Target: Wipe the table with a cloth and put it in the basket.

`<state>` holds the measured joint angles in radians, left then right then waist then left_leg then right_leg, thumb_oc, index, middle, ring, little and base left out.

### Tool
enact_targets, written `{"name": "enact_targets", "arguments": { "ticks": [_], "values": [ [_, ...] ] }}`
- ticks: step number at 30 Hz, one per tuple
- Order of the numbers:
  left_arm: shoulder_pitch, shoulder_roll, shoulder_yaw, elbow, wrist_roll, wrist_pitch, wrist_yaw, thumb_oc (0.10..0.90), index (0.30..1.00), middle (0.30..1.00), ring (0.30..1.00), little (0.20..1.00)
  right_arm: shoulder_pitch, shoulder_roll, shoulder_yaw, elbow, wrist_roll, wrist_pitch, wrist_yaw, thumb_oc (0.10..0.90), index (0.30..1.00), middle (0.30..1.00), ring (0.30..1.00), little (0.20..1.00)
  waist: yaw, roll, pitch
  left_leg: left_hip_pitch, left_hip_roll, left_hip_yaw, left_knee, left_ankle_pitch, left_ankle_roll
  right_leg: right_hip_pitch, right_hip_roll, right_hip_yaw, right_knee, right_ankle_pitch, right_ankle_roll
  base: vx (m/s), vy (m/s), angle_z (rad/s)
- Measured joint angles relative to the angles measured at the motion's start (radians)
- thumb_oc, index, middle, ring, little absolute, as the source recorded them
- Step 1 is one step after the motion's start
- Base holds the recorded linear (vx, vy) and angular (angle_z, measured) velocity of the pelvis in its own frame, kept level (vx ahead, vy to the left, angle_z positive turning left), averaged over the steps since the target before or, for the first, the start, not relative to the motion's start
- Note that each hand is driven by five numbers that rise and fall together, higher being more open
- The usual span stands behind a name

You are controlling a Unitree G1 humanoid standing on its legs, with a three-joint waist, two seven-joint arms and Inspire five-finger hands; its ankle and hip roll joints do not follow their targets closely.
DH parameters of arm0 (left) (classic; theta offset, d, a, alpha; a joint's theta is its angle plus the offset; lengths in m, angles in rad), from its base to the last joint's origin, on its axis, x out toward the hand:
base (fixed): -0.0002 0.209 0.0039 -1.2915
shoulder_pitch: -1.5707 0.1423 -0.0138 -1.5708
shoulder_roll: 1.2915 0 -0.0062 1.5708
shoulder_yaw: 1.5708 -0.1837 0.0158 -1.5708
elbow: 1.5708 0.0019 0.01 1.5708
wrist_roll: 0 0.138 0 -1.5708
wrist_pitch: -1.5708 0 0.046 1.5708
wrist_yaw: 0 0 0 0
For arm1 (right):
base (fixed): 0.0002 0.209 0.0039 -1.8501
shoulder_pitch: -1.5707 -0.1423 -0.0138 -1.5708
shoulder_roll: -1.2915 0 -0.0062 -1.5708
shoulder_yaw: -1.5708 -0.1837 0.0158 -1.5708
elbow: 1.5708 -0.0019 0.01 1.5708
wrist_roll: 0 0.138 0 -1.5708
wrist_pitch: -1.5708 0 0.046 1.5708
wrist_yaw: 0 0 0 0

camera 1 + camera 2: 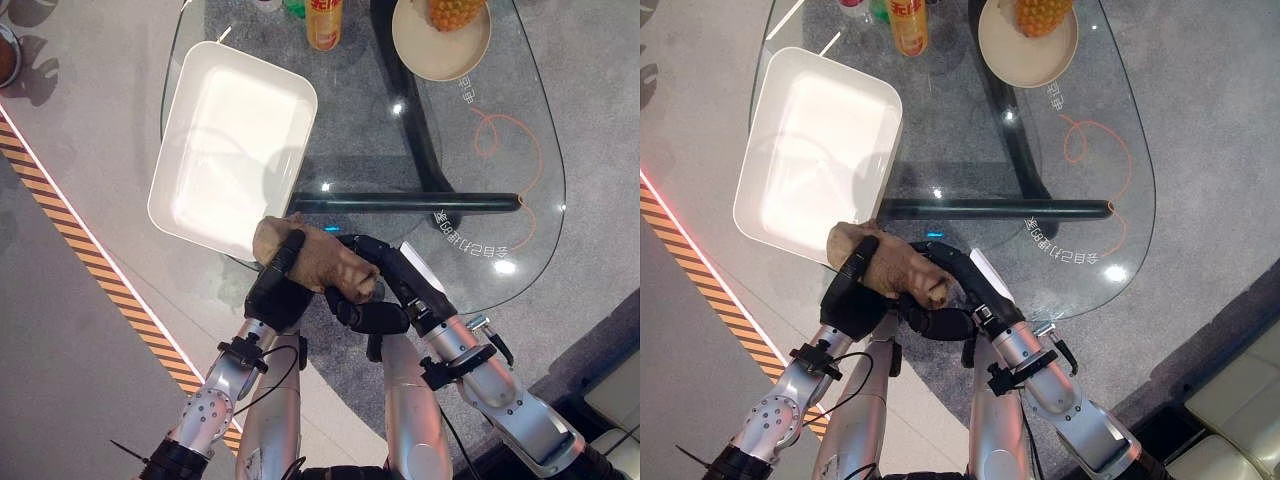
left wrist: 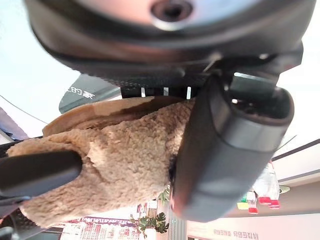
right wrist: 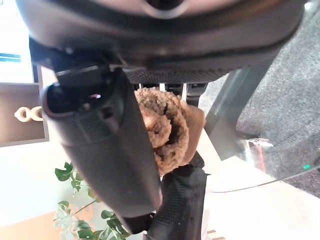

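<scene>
A tan fuzzy cloth [image 1: 320,258] is bunched up at the near edge of the glass table [image 1: 500,200], held between both hands. My left hand [image 1: 280,290] grips its left part, thumb laid over the top. My right hand [image 1: 385,285] curls round its right end. The left wrist view shows the cloth [image 2: 120,160] pressed under that hand's thumb [image 2: 225,150]. In the right wrist view the cloth [image 3: 165,125] is rolled between thumb and fingers. The white rectangular basket [image 1: 168,180] stands on the table just beyond the left hand, with nothing in it.
At the table's far side stand a yellow bottle [image 1: 323,22] and a cream plate [image 1: 410,50] with a pineapple [image 1: 455,10]. A dark bar [image 1: 410,201] of the table's frame shows through the glass. Orange-and-black striped tape [image 1: 90,260] runs across the floor at the left.
</scene>
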<state>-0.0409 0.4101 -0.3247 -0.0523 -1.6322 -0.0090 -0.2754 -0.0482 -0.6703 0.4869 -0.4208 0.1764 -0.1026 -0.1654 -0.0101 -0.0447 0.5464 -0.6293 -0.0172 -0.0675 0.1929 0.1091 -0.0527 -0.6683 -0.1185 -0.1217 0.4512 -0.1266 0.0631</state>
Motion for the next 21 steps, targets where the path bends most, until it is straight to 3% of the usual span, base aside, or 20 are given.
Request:
{"name": "enact_targets", "arguments": {
  "ticks": [9, 21],
  "values": [
    [0.058, 0.02, 0.086, 0.0, -0.015, -0.019, -0.007, 0.1, 0.3, 0.3, 0.3, 0.2, 0.013, -0.003, -0.267, 0.023, -0.097, 0.055, -0.235, 0.8, 0.9, 0.9, 0.9, 0.9, -0.002, -0.002, 0.0, -0.001, 0.0, 0.001, 0.0, 0.0, 0.0, 0.0, 0.0, 0.0, -0.002, 0.002, 0.001, 0.0, 0.0, 0.0],
    [0.079, 0.029, 0.095, 0.0, -0.023, -0.016, -0.007, 0.1, 0.3, 0.3, 0.3, 0.2, 0.014, -0.002, -0.259, 0.024, -0.097, 0.058, -0.24, 0.8, 0.9, 0.9, 0.9, 0.9, 0.004, -0.002, 0.0, -0.001, 0.0, 0.001, 0.001, 0.0, 0.0, 0.0, 0.0, 0.0, -0.002, 0.003, 0.001, 0.0, 0.0, 0.0]
  ]
}}
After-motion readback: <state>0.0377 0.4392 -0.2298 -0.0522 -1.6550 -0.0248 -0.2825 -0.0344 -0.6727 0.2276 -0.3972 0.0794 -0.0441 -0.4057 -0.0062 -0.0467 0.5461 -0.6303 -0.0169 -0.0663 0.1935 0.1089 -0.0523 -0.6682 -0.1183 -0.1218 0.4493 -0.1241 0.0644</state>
